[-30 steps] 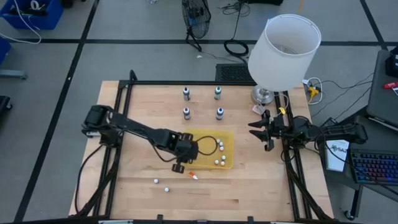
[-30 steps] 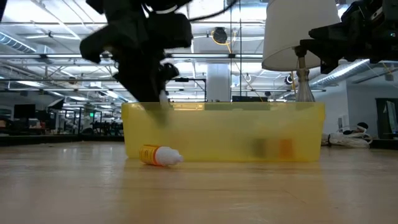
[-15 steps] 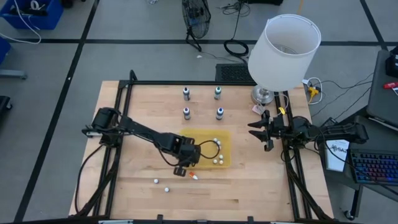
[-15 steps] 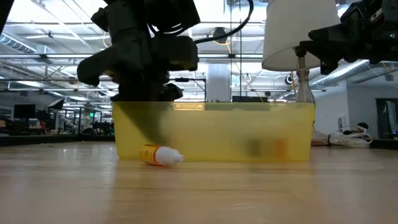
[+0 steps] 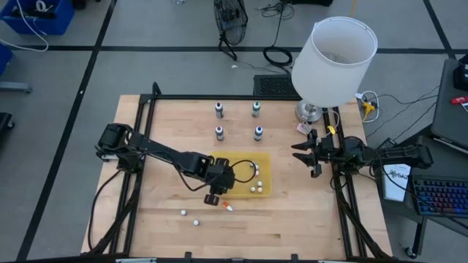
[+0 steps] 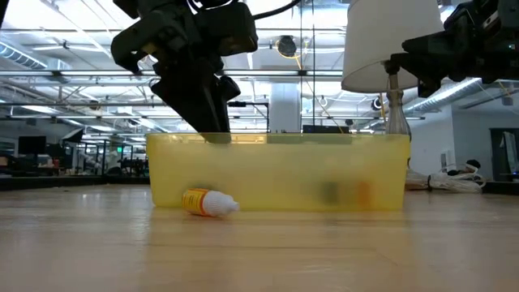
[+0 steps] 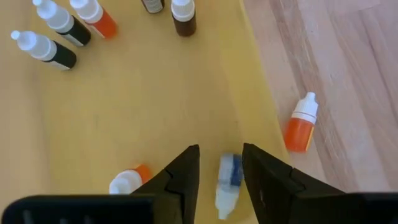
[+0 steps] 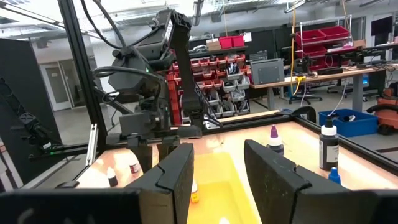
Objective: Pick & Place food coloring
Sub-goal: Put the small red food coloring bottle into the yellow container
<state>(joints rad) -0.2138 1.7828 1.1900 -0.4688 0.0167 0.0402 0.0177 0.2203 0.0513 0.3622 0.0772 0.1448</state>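
A yellow tray [image 5: 263, 157] sits mid-table and holds several small food coloring dropper bottles with white caps. One with a blue label [image 7: 228, 183] lies on the tray floor [image 7: 143, 112] by the near wall. My left gripper [image 7: 221, 152] hangs open above that bottle, over the tray's near-left corner [image 5: 221, 188], its fingers clear of it. An orange food coloring bottle [image 5: 228, 207] lies on its side on the wood just outside the near wall [image 7: 300, 123]. My right gripper [image 8: 217, 149] waits open at the table's right edge [image 5: 306, 153].
Four upright dark bottles [image 5: 219, 109] stand in a square at the far side of the table. A lamp with a white shade [image 5: 334, 62] stands at the far right corner. Two small white things [image 5: 183, 212] lie on the wood near the front.
My left gripper dipped into the tray's left end and has come back up above its rim. The tray has slid a little toward the table's left edge. The orange bottle on the wood has stayed put.
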